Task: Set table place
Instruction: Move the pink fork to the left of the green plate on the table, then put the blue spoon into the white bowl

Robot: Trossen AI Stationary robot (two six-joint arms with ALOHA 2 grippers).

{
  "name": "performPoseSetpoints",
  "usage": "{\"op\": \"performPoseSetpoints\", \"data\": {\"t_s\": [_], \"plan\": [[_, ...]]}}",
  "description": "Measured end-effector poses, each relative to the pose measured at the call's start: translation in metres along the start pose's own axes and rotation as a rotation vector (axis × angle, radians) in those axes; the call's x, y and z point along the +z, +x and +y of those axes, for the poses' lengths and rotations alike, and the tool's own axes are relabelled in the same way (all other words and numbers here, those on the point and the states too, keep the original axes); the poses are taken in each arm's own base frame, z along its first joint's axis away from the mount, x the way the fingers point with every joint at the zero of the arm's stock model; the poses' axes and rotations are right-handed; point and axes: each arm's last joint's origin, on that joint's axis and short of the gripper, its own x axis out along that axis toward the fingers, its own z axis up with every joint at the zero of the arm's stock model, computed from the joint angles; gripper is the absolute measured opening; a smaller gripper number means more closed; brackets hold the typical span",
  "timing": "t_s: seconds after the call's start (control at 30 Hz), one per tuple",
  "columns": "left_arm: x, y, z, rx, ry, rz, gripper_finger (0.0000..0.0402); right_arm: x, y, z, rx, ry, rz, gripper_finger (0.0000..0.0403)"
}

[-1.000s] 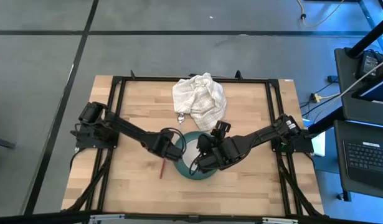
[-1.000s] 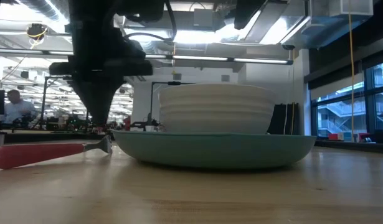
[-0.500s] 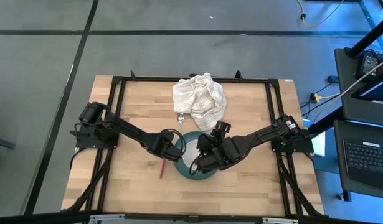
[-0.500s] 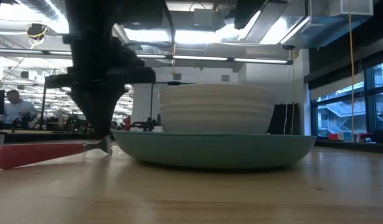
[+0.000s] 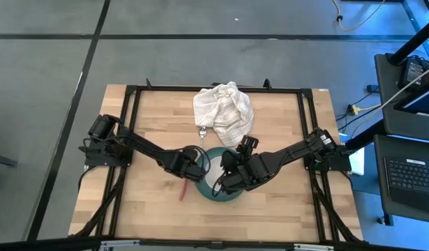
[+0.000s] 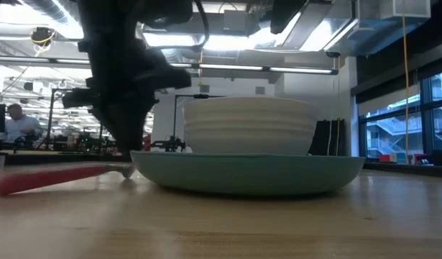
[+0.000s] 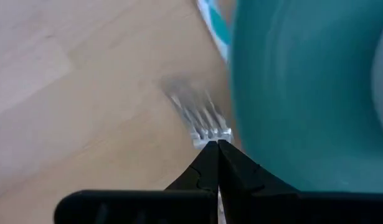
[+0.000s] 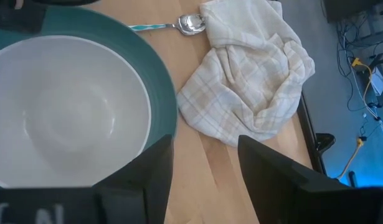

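Observation:
The teal plate (image 5: pixel 231 193) lies on the table (image 5: pixel 270 209) with the white bowl (image 5: pixel 215 167) standing in it; both also show in the low view, plate (image 6: pixel 249 173) and bowl (image 6: pixel 249 126). The red-handled fork (image 5: pixel 183 189) lies flat on the table just left of the plate. My left gripper (image 5: pixel 194 171) is shut, its tips down at the fork's tine end beside the plate's rim. My right gripper (image 8: pixel 203 162) is open and empty over the plate's right part. The metal spoon (image 8: pixel 179 25) lies beyond the plate, next to the white checked cloth (image 5: pixel 223 111). My left gripper touches the fork's tine end (image 7: pixel 207 127) with its shut fingertips (image 7: pixel 217 152), coming from above and pointing down. The tips stand at the root of the tines, close to the plate's rim (image 7: pixel 217 31). The fork lies flat on the table, its red handle (image 6: pixel 41 178) pointing away from the plate.
The crumpled cloth covers the far middle of the table. Black frame rails (image 5: pixel 130 111) run along the table's edges. Bare wood (image 5: pixel 284 209) lies near the front edge and at the left. People and desks show in the room behind (image 6: pixel 12 122).
My left gripper, shut and low at the table, has gone a little toward the plate. The fork's tine end has slid with it toward the plate's rim, and the fork has turned slightly on the table. My right gripper has kept still.

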Motion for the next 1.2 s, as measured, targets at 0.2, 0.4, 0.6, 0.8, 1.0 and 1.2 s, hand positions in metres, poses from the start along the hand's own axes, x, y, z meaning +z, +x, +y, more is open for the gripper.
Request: {"op": "performPoseSetpoints", "data": {"t_s": [0.2,0.4,0.6,0.8,1.0,1.2], "plan": [[-0.001,0.0,0.008,0.076,0.014,0.009,0.0,0.0,0.0,0.0,0.0,-0.002,0.0,0.0181],[-0.001,0.0,0.009,0.094,0.018,0.008,0.0,0.0,0.0,0.0,0.0,-0.003,0.0,0.0181],[0.009,-0.001,0.01,0.075,0.033,-0.033,0.0,0.0,0.0,0.0,0.0,-0.002,0.0,0.0181],[0.028,0.0,0.012,0.062,0.063,-0.062,0.0,0.0,0.0,0.0,0.0,0.0,0.0,0.0181],[0.043,-0.009,0.014,0.011,0.079,-0.115,0.0,0.0,0.0,0.0,0.0,0.002,0.002,0.0181],[0.049,-0.013,0.014,-0.021,0.127,-0.116,0.0,0.001,0.001,0.0,0.002,0.006,0.0,0.0181]]}}
